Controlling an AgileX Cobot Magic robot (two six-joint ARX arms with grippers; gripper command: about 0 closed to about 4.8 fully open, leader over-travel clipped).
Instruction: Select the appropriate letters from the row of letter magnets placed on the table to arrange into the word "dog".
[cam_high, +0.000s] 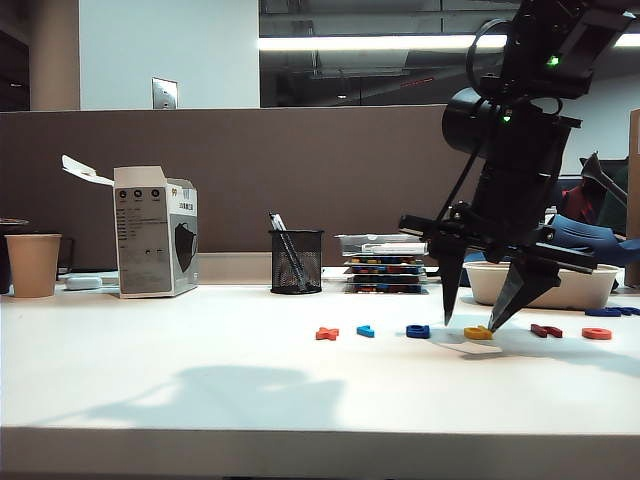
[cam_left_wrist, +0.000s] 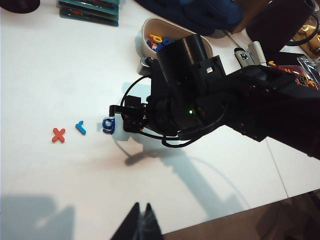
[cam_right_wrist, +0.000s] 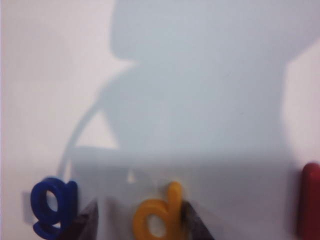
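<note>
The right gripper (cam_high: 479, 318) is reaching down over the row of letter magnets (cam_high: 462, 331) on the white tabletop (cam_high: 200, 370). Its fingers (cam_high: 449, 285) are standing wide apart, their tips just above the surface, and the yellow d (cam_high: 478, 332) is lying flat between them, gripped by neither. In the right wrist view the two dark fingertips (cam_right_wrist: 195, 220) are flanking the yellow d (cam_right_wrist: 160, 215), one right beside it, the other a clear gap away. The dark blue g (cam_right_wrist: 52, 207) is lying just outside one finger, and a dark red letter (cam_right_wrist: 310, 200) is sitting well beyond the other finger. Farther along the row, past the blue g, the light-blue letter (cam_high: 365, 330) and the orange X (cam_high: 327, 333) are lying; past the dark red one, the orange-red o (cam_high: 596, 333) is resting at the row's end.

The left gripper (cam_left_wrist: 141, 225) is hanging well away from the letters, above the tabletop's near edge, its fingers pressed together and holding nothing.
</note>
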